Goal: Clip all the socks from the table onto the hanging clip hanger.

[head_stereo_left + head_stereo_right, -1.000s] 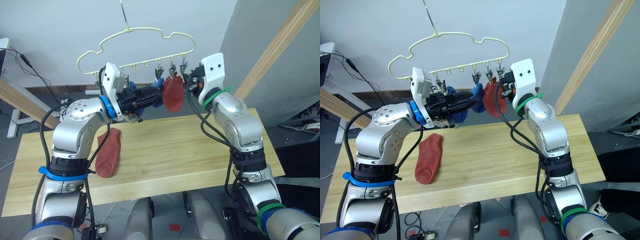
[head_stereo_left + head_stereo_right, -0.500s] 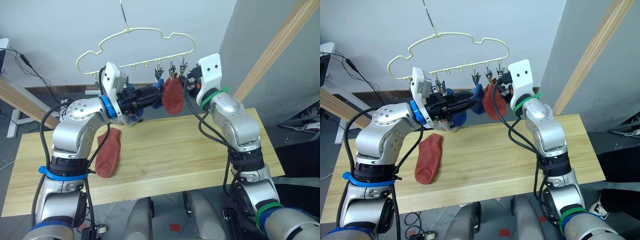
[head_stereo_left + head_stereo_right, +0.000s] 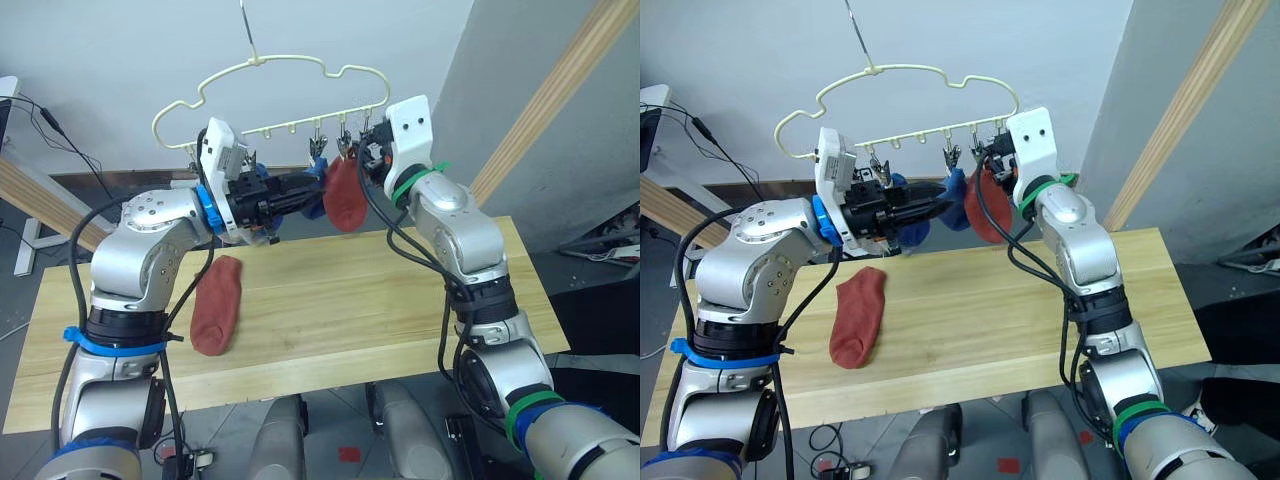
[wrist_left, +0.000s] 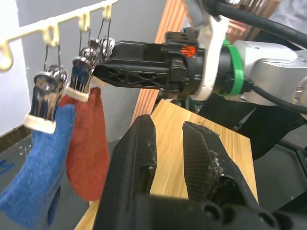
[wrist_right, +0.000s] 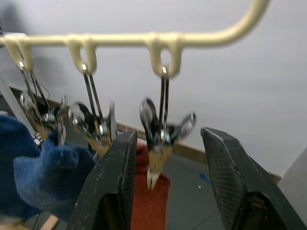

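Between the right tool's (image 5: 165,187) spread fingers hangs an empty clip (image 5: 160,139).

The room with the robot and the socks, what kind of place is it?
Probably a workshop or robot test room, not a home laundry. A pale yellow cloud-shaped wire clip hanger hangs over a light wooden plank table, loose black cables trail at the left, and the wall is plain.

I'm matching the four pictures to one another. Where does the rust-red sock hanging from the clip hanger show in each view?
Left eye: rust-red hanging sock, centre, between both arms.
Right eye, centre.
Left wrist, beside the blue hanging sock.
Right wrist, between the fingers.
Shared landmark: the pale yellow wire clip hanger.
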You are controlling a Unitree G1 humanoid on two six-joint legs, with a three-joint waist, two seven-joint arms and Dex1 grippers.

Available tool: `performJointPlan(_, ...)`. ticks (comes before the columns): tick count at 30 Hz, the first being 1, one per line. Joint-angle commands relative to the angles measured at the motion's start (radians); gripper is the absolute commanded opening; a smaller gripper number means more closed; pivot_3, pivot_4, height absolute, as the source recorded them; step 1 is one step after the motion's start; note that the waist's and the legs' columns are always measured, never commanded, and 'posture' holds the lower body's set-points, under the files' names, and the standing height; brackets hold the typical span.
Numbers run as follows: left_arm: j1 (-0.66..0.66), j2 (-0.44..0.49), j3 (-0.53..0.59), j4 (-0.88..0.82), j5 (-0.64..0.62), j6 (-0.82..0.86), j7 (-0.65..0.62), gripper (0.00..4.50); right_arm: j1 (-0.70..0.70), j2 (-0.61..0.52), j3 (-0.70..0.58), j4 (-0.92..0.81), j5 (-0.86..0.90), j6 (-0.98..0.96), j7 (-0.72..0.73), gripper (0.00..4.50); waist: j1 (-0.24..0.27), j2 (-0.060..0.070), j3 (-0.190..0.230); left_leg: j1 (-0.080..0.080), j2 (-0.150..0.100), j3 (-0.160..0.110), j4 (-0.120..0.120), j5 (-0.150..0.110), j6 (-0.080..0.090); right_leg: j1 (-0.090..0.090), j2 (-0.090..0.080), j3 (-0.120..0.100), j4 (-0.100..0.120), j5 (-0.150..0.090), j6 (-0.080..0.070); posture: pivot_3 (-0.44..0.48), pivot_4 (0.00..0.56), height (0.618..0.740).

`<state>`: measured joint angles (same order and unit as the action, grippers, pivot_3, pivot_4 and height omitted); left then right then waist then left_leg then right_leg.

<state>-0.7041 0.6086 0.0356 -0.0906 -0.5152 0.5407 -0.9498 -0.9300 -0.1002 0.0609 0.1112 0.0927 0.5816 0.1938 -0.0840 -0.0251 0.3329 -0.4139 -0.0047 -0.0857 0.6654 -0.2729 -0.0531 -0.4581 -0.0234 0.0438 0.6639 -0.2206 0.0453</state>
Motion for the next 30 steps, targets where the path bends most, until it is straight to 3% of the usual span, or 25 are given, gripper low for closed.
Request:
performJointPlan(1, -0.009, 0.006, 0.023, -0.036, -0.018, -0.007, -0.002, 1.24, -0.028, 0.007, -0.001, -0.001, 0.002, -0.032, 0.013, 2.17, 0.0, 0.0, 0.0, 0.0, 0.0, 0.0, 0.0, 0.0, 0.0, 0.0, 0.0, 0.0, 0.0, 0.0, 0.0, -0.06, 0.351, 0.74)
performJointPlan(25, 0.006, 0.001, 0.024, -0.05, -0.021, -0.002, 0.01, 1.24, -0.091, 0.048, -0.018, 0.106, 0.019, -0.131, 0.051, 2.17, 0.0, 0.0, 0.0, 0.0, 0.0, 0.0, 0.0, 0.0, 0.0, 0.0, 0.0, 0.0, 0.0, 0.0, 0.0, -0.051, 0.35, 0.74)
performJointPlan(28, 0.014, 0.002, 0.025, -0.053, -0.021, -0.002, 0.011, 1.24, -0.092, 0.047, -0.019, 0.109, 0.019, -0.135, 0.05, 1.54, 0.0, 0.0, 0.0, 0.0, 0.0, 0.0, 0.0, 0.0, 0.0, 0.0, 0.0, 0.0, 0.0, 0.0, 0.0, -0.051, 0.351, 0.74)
performJointPlan(30, 0.02, 0.001, 0.025, -0.057, -0.02, -0.002, 0.013, 1.24, -0.092, 0.048, -0.022, 0.111, 0.02, -0.137, 0.048, 0.83, 0.0, 0.0, 0.0, 0.0, 0.0, 0.0, 0.0, 0.0, 0.0, 0.0, 0.0, 0.0, 0.0, 0.0, 0.0, -0.05, 0.352, 0.74)
